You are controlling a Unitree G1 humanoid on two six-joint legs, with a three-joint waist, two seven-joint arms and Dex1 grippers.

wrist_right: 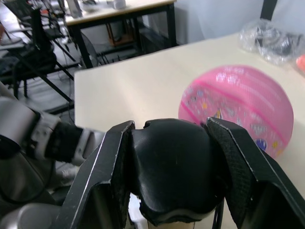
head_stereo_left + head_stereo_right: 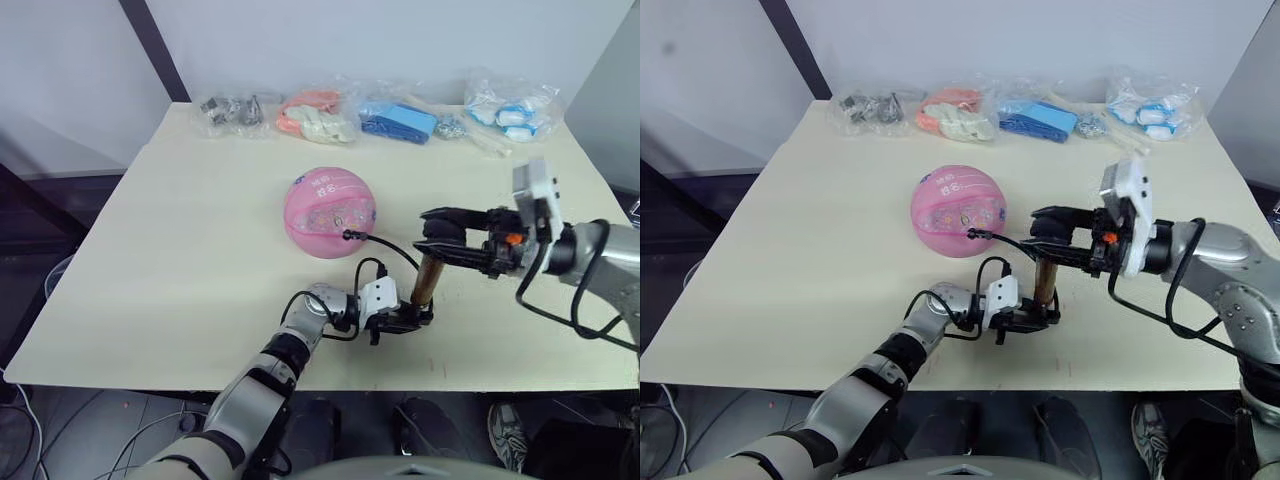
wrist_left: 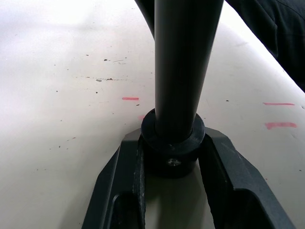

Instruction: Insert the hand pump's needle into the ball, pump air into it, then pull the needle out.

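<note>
— Where is the hand pump?
— Upright on the counter, just in front of the ball. The left gripper is clamped on its black base cap, and the right gripper is clamped on the black T-handle at the top.
— And the hose?
— It runs from the pump to the ball's near side, ending at the ball; the needle itself is too small to see.
— Anything else?
— Clear bags lie along the far edge.
</note>
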